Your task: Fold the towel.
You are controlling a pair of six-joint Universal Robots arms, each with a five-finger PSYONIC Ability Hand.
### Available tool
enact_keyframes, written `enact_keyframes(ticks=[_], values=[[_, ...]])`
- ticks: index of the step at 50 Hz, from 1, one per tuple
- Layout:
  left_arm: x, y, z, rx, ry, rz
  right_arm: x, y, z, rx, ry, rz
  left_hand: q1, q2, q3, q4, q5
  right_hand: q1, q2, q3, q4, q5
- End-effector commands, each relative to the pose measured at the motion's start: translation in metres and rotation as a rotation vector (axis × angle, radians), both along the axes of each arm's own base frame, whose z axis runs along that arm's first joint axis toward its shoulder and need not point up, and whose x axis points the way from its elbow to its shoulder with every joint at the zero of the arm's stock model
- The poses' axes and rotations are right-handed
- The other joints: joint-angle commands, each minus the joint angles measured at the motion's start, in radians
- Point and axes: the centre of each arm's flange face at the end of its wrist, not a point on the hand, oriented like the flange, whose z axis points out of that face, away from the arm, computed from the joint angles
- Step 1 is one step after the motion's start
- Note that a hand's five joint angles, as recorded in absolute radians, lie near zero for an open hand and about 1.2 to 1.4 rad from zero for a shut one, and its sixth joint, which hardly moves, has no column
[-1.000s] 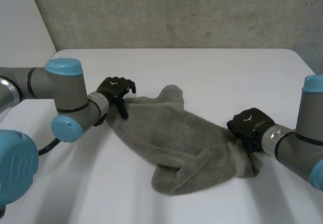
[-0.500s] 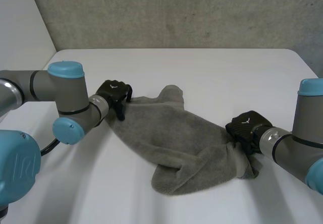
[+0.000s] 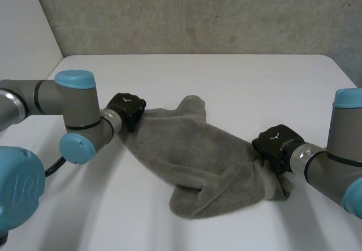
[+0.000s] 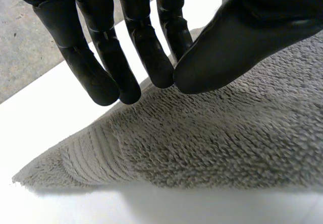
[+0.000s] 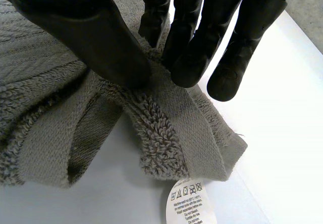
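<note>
A grey towel lies crumpled and stretched slantwise across the white table. My left hand is at its far left corner. In the left wrist view the thumb and fingers meet just above the edge of the towel. My right hand is at the near right end. In the right wrist view its thumb and fingers squeeze the bunched woven band of the towel. A white care label hangs from that corner.
A grey concrete wall stands behind the table's far edge. Bare table top lies beyond the towel and in front of it. Both arms reach in low from the sides.
My left hand's fingers, spread a second ago, have come together just above the towel's far left corner. The right hand has stayed shut on its end.
</note>
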Motion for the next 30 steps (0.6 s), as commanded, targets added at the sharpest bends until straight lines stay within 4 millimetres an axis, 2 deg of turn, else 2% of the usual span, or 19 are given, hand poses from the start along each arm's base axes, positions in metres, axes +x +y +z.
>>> enact_keyframes(ticks=[1,5,9,10,11,16,20,22,25,27,30], values=[[0.001,0.012,0.007,0.003,-0.021,0.014,0.000,-0.001,0.001,-0.004,-0.001,0.000,-0.083,-0.125,-0.144,-0.127,-0.287,0.069,0.092,0.050,0.054,0.066],[0.001,0.034,0.021,0.016,-0.026,-0.011,0.000,-0.001,0.002,-0.008,-0.003,-0.001,-0.083,-0.125,-0.144,-0.127,-0.287,0.069,0.092,0.050,0.054,0.066],[0.002,0.042,0.033,-0.007,-0.017,-0.014,0.000,-0.001,0.002,-0.008,-0.003,-0.001,-0.083,-0.125,-0.144,-0.127,-0.287,0.069,0.092,0.050,0.054,0.066],[0.001,0.040,0.038,-0.041,-0.004,-0.013,0.000,-0.002,0.003,-0.010,-0.003,-0.001,-0.190,-0.232,-0.251,-0.234,-0.394,0.069,0.092,0.050,0.054,0.066],[0.000,0.036,0.042,-0.076,0.010,-0.008,0.000,-0.001,0.003,-0.010,-0.003,0.000,-0.465,-0.506,-0.525,-0.509,-0.668,0.069,0.092,0.050,0.054,0.066],[-0.001,0.019,0.047,-0.148,0.021,0.001,0.000,0.000,0.001,-0.003,-0.001,0.002,-0.687,-0.728,-0.747,-0.731,-0.890,0.069,0.092,0.050,0.054,0.066],[-0.001,0.008,0.035,-0.163,-0.028,-0.001,0.001,0.001,0.000,0.000,0.000,0.003,-0.773,-0.814,-0.833,-0.817,-0.976,0.069,0.092,0.050,0.054,0.066],[0.008,-0.004,0.025,-0.168,-0.104,0.020,0.000,0.001,0.000,0.000,0.000,0.002,-0.834,-0.876,-0.895,-0.878,-1.038,0.069,0.092,0.050,0.054,0.066],[0.016,-0.011,0.024,-0.172,-0.137,0.038,0.000,0.001,0.000,0.000,0.000,0.002,-0.855,-0.896,-0.915,-0.899,-1.059,0.069,0.092,0.050,0.054,0.066],[0.024,-0.018,0.016,-0.169,-0.173,0.051,0.001,0.001,0.001,-0.001,0.000,0.004,-0.911,-0.952,-0.971,-0.955,-1.114,0.069,0.092,0.050,0.054,0.066],[0.025,-0.022,0.012,-0.165,-0.182,0.051,0.000,0.000,0.001,-0.001,0.000,0.002,-0.911,-0.952,-0.971,-0.955,-1.114,0.069,0.092,0.050,0.054,0.066]])
